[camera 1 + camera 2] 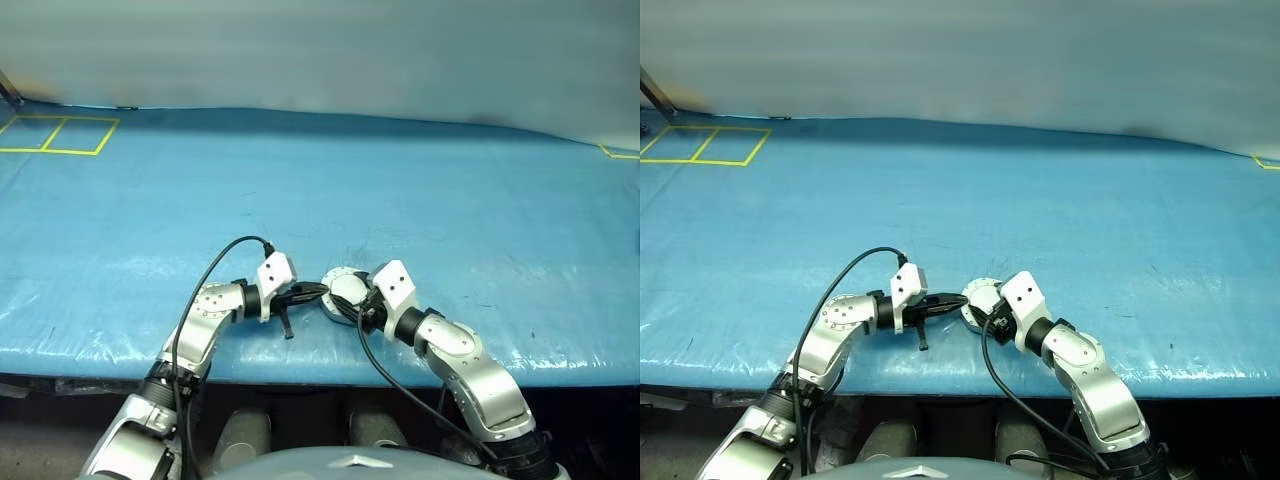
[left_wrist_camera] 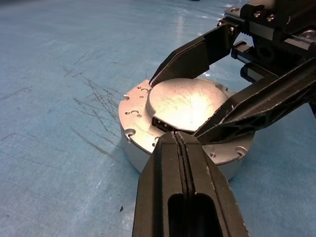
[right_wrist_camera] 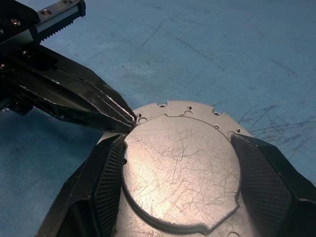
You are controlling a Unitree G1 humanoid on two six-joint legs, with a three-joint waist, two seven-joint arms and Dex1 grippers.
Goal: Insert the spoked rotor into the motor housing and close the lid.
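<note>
Round scratched silver metal motor housing [image 3: 180, 170] sits clamped between the right gripper [image 3: 180, 173] fingers on scuffed blue tabletop [image 2: 54, 74]; clenched-empty left gripper [image 2: 180, 143] tips touch its rim.

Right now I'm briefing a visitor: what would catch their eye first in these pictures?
The round silver motor housing on the blue table, near its front edge. The right gripper straddles its raised top, one finger on each side. The left gripper, fingers shut, points its tips at the raised top's edge.
</note>
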